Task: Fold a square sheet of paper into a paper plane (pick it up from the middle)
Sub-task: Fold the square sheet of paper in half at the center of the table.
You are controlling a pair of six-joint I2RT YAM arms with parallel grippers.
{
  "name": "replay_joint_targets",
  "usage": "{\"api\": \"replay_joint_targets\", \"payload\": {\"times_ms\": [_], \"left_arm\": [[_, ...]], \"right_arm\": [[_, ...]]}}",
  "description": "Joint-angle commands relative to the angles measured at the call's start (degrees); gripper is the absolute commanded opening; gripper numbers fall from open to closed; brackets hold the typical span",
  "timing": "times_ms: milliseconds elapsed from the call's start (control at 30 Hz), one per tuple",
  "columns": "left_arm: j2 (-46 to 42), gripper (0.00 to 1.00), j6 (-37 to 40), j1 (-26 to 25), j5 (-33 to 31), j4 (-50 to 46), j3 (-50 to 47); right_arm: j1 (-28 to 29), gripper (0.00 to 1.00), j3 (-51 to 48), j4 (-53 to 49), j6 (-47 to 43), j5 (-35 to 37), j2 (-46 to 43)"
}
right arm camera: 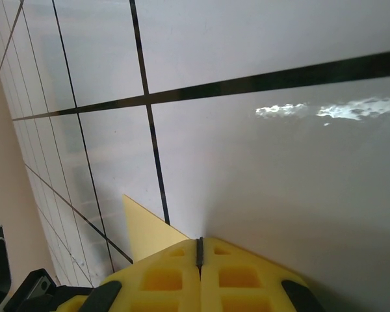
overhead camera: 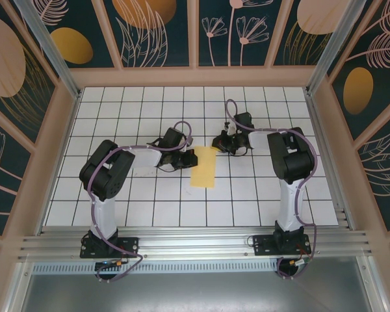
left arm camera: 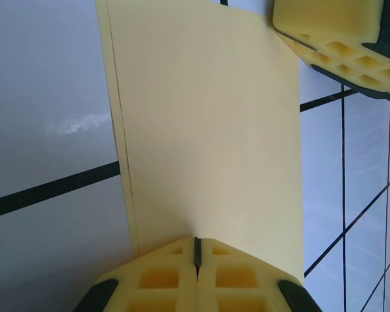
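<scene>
White grid tiles cover the table point(overhead camera: 149, 195), which is boxed in by a wooden frame point(overhead camera: 195, 77) with patterned panels behind and at both sides.

1. Arm pose. My left arm point(overhead camera: 107, 172) rises from its base, bends at the elbow and reaches right toward the table centre. My right arm point(overhead camera: 287, 162) rises, bends and reaches left. Both wrists point down and inward.

2. Left gripper point(overhead camera: 187, 158). In the left wrist view the gripper point(left arm camera: 196, 250) has its yellow pads pressed together with only a thin seam between them. The tips sit at the edge of the paper point(left arm camera: 208, 130). I cannot tell whether the edge is pinched or just pressed flat.

3. Right gripper point(overhead camera: 220, 144). In the right wrist view the gripper point(right arm camera: 199, 250) is likewise closed tight, with one corner of the paper point(right arm camera: 146, 227) just beside the tips. It holds nothing that I can see.

4. Paper point(overhead camera: 203, 168). It lies flat near the table centre as a narrow upright rectangle, between the two grippers. Its left edge shows two layers, slightly offset.

5. Obstructions. The right gripper point(left arm camera: 338, 39) sits at the paper's far corner, close to my left fingers' path.

6. Clearance. Bare tiles surround the paper on the near side, up to the metal rail point(overhead camera: 195, 242).
</scene>
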Motion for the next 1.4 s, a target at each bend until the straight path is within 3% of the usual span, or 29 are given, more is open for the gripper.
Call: {"api": "replay_joint_targets", "payload": {"times_ms": [0, 267, 567, 767, 933, 1167, 1367], "left_arm": [[4.2, 0.0, 1.7, -0.2, -4.1, -7.1, -1.4], [3.9, 0.0, 1.7, -0.2, -4.2, -6.9, -1.9], [3.8, 0.0, 1.5, -0.2, -4.1, -6.6, -1.4], [3.3, 0.0, 1.4, -0.2, -3.9, -6.8, -0.6], [2.4, 0.0, 2.0, -0.2, -1.9, -7.4, 1.9], [-3.7, 0.15, 2.2, -0.2, -2.1, -8.4, 4.3], [-12.1, 0.28, 1.7, -0.2, -5.6, -6.2, -0.5]], "right_arm": [[-0.7, 0.01, 0.3, -1.8, 0.4, 1.0, 0.7], [-1.0, 0.01, 2.5, -3.0, 0.7, -0.6, -1.2], [-1.3, 0.02, 1.4, -4.0, 3.0, 2.5, 4.1], [-1.3, 0.03, 4.7, -9.5, 2.4, 5.4, -0.2], [-1.2, 0.06, 3.3, -9.0, 3.4, 12.7, -9.5], [0.8, 0.12, -12.5, 1.9, 5.5, 20.1, -25.5], [7.9, 0.14, -22.2, 3.8, 3.7, 33.8, -39.8]]}}
